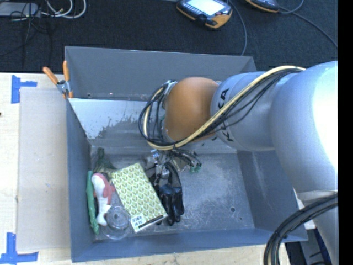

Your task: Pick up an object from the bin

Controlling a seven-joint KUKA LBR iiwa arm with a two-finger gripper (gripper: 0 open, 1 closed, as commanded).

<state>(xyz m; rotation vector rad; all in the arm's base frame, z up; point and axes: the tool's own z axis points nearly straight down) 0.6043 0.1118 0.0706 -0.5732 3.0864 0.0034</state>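
The pincer [164, 173] is down low in the bin [231, 189], near the middle of the floor. I cannot tell if it is released or clenched, or if it is grasping something.

A flat green pad [137, 195] with a small pattern lies just to the left of the pincer and a bit nearer the front. Its top right corner is right by the pincer. A black thing [172, 202] lies just in front of the pincer, along the pad's right edge. I cannot tell what it is.

Left of the pad is a small heap in the front left corner. It has a pink and white toy [102, 191], a long green stick [90, 203] and a clear cup [117, 221].

The big silver arm [265, 115] comes in from the right and bends down into the bin. Its wrist has a round orange cover [187, 112]. Yellow and black cables [151, 120] loop round the cover and run back along the arm.
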